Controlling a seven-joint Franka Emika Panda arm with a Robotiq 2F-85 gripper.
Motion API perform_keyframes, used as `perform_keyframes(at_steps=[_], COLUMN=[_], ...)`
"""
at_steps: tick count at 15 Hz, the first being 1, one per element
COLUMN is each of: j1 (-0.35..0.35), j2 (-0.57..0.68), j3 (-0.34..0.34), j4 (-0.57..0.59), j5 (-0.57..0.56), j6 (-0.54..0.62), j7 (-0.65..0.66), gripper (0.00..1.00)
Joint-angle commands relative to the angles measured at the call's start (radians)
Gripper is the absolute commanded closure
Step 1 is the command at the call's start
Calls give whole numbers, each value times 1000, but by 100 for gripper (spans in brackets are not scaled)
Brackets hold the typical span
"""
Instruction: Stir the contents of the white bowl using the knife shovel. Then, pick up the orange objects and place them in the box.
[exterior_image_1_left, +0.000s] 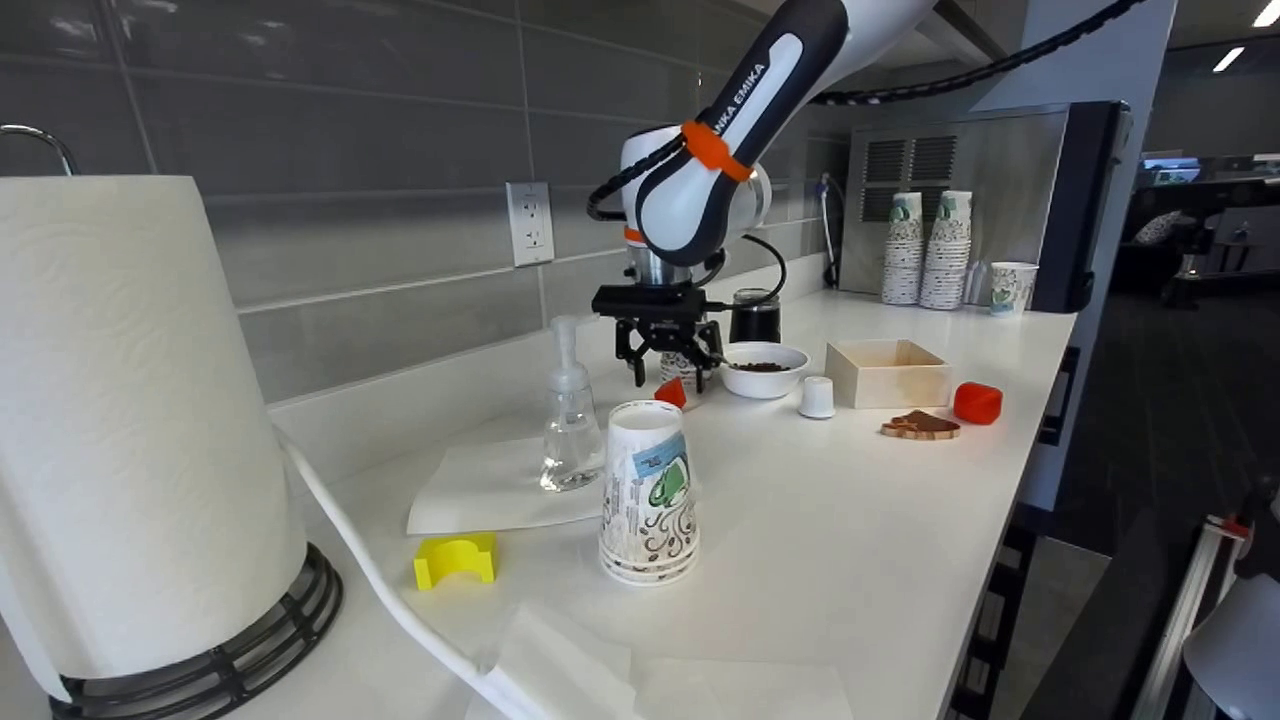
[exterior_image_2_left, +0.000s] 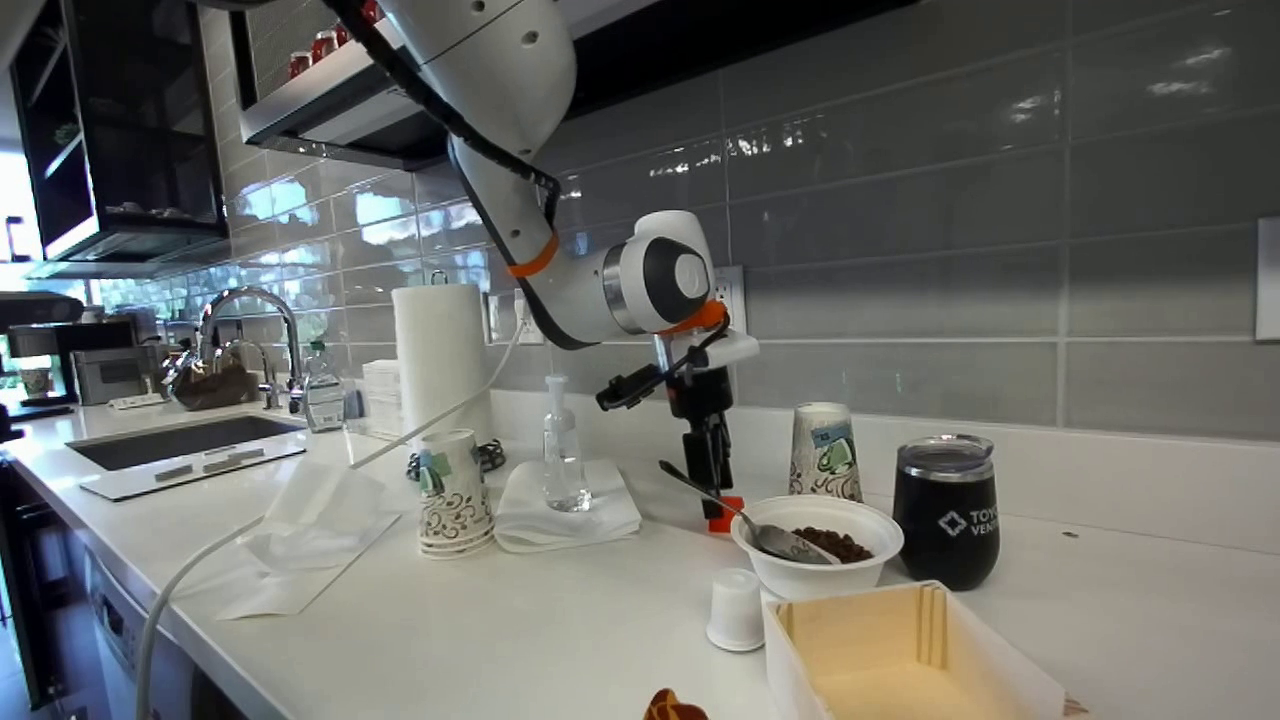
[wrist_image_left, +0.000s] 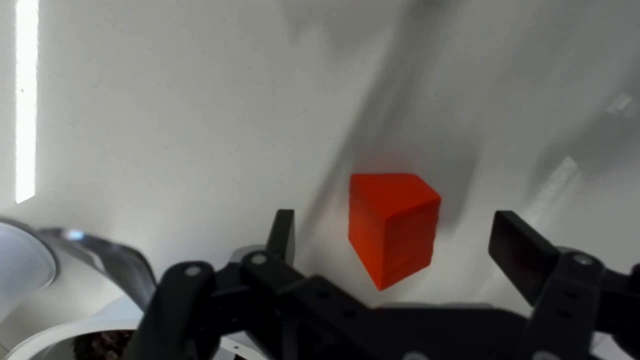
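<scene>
Hovering over orange block (wrist_image_left: 392, 225), end effector (exterior_image_1_left: 669, 384) spread wide

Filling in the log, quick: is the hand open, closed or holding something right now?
Hand: open, holding nothing; in the wrist view the orange block shows within its opening, with a gap on either side.

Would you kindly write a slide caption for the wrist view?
Open black two-fingered gripper frames an orange-red faceted block on a white countertop; round white bowl at lower left.
</scene>
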Motion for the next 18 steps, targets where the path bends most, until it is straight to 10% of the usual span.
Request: perform_keyframes(at_steps=[1, 3, 5, 14, 18], j1=[14, 12, 13, 26, 20], j2=[35, 48, 55, 47, -23], j3=[-22, -23, -24, -28, -14], j4=[33, 37, 38, 48, -1], j5=[12, 19, 22, 18, 46], j6=[-11, -16, -16, -14, -4], j7=[-12, -18, -22, -17, -26], gripper=[0, 0, 28, 85, 89])
